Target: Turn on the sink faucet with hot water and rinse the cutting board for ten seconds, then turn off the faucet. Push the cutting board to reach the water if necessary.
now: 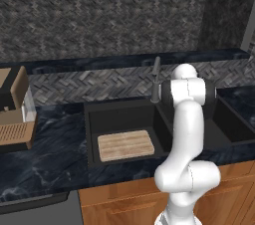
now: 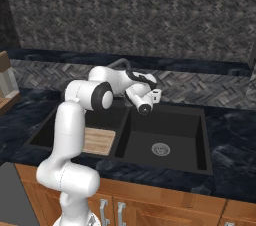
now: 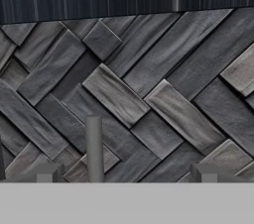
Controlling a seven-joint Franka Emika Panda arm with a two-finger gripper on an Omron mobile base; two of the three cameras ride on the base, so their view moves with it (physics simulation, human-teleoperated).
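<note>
Left base view: the slim dark grey metal sink faucet stood upright at the back rim of the matte black double-basin sink, its long axis vertical, just at 9 o'clock of the white arm's elbow joint. The light tan rectangular wooden cutting board lay flat on the floor of the left basin, at about 7 o'clock from the faucet and well apart from it. No stream of water was visible.

Right base view: the arm reached forward over the divider, forearm roughly level, with the hand pointing towards the herringbone tile backsplash. The faucet itself was mostly hidden behind the arm. The board showed as a tan corner at 7 o'clock of the hand, low in the left basin, above the dark marbled worktop edge.

Hand view: the faucet's grey stem rose at about 7 o'clock, just inside the left of the two dark fingertips. The fingers stood spread wide, gripping nothing. By judgement, the coming move turned on closing that small sideways gap to the stem.
</note>
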